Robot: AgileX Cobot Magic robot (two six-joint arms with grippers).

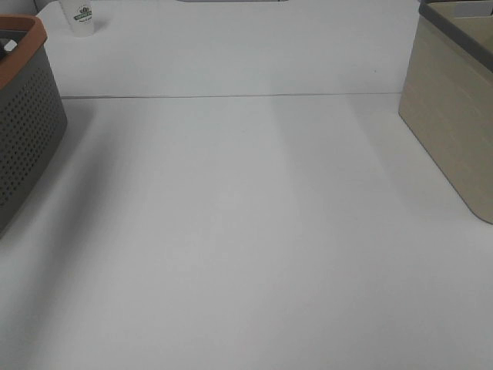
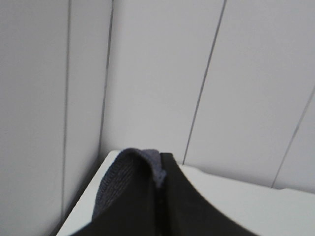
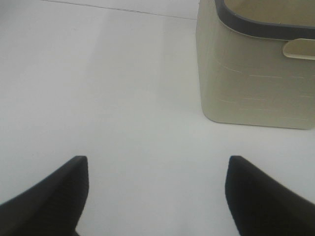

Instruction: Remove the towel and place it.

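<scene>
The left wrist view shows the towel [image 2: 120, 174], a dark navy terry cloth, pinched as a fold between the black fingers of my left gripper [image 2: 161, 160], which is shut on it. Only that small fold shows; the rest of the cloth is hidden behind the fingers. This gripper is raised and faces a white panelled wall. My right gripper [image 3: 157, 164] stands open well above the bare white table, nothing between its fingers [image 3: 59, 189]. Neither gripper nor the towel appears in the exterior high view.
A grey perforated basket [image 1: 27, 131] with an orange rim stands at the table's left edge. A beige bin [image 1: 451, 116] with a dark rim stands at the right, also in the right wrist view as the bin [image 3: 251, 73]. A white cup [image 1: 82, 17] sits at the back left.
</scene>
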